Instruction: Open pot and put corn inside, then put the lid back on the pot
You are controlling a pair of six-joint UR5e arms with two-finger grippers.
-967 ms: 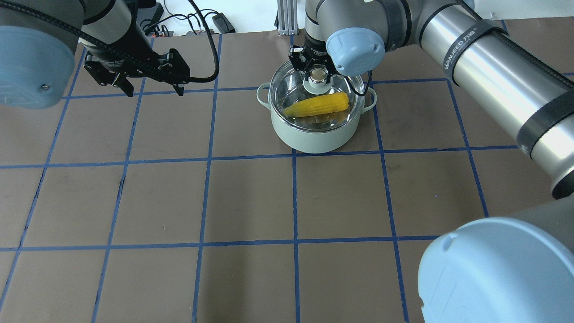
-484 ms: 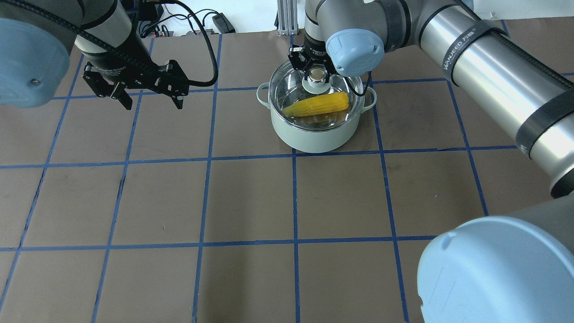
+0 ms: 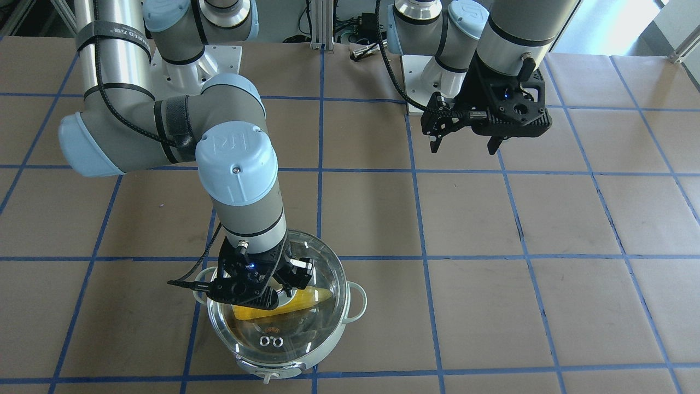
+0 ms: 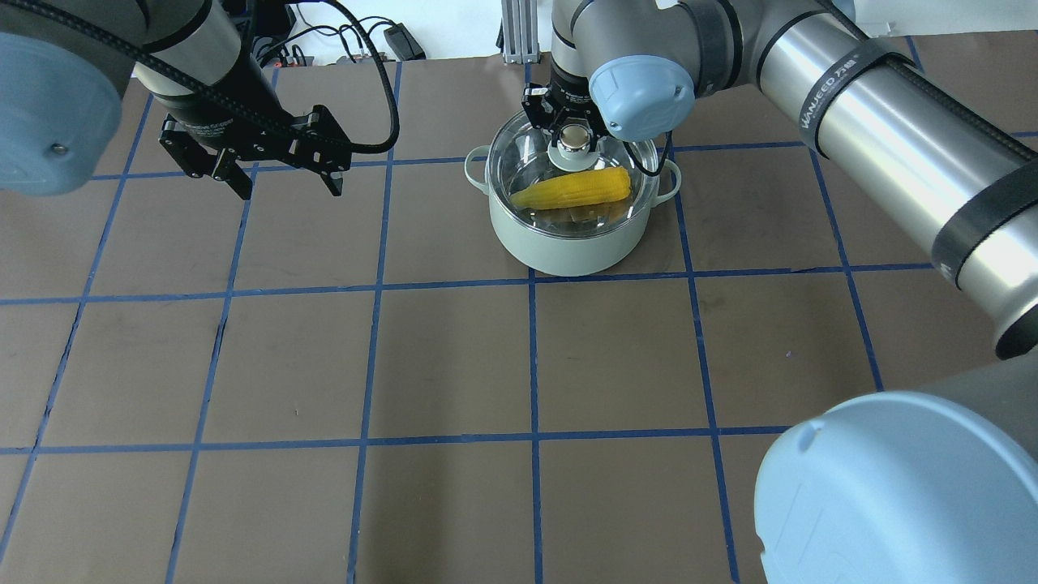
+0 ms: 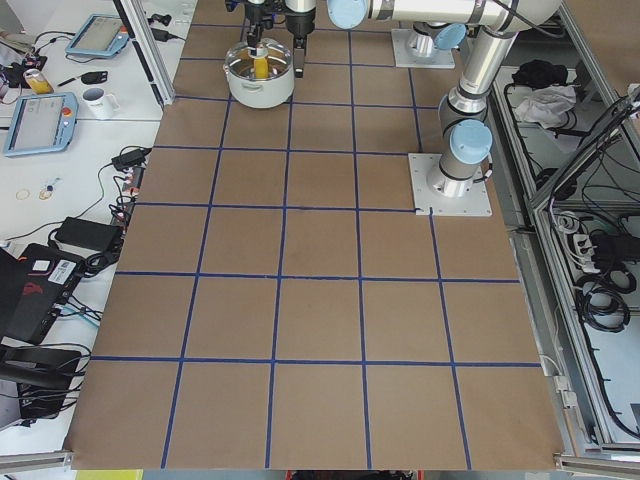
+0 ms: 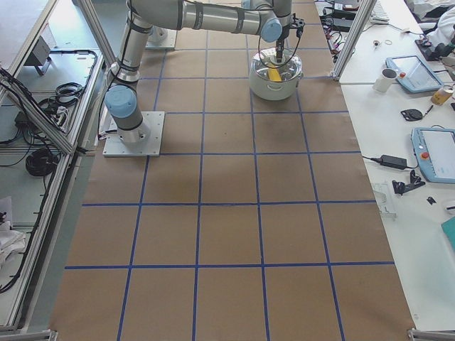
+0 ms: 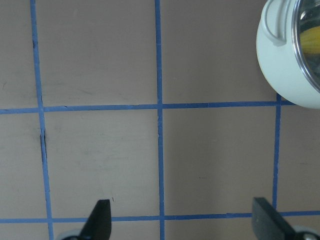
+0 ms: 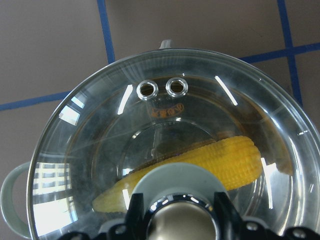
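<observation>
The pale mint pot (image 4: pixel 568 251) stands at the far middle of the table. The yellow corn (image 4: pixel 576 189) lies inside it, seen through the clear glass lid (image 4: pixel 527 162) that sits on the pot's rim. My right gripper (image 4: pixel 574 136) is above the pot, its fingers shut on either side of the lid's shiny knob. The right wrist view shows the corn (image 8: pixel 225 160) under the lid (image 8: pixel 100 150) and its two vent rings. My left gripper (image 4: pixel 288 174) is open and empty over the table, left of the pot (image 7: pixel 285 65).
The table is brown paper with a blue tape grid (image 4: pixel 531 365). Cables and a metal post (image 4: pixel 511 32) lie past its far edge. Side benches hold tablets and a mug (image 5: pixel 98 100).
My left gripper has shifted a little over the table, ending slightly further right. The right gripper, lid and pot have not visibly moved.
</observation>
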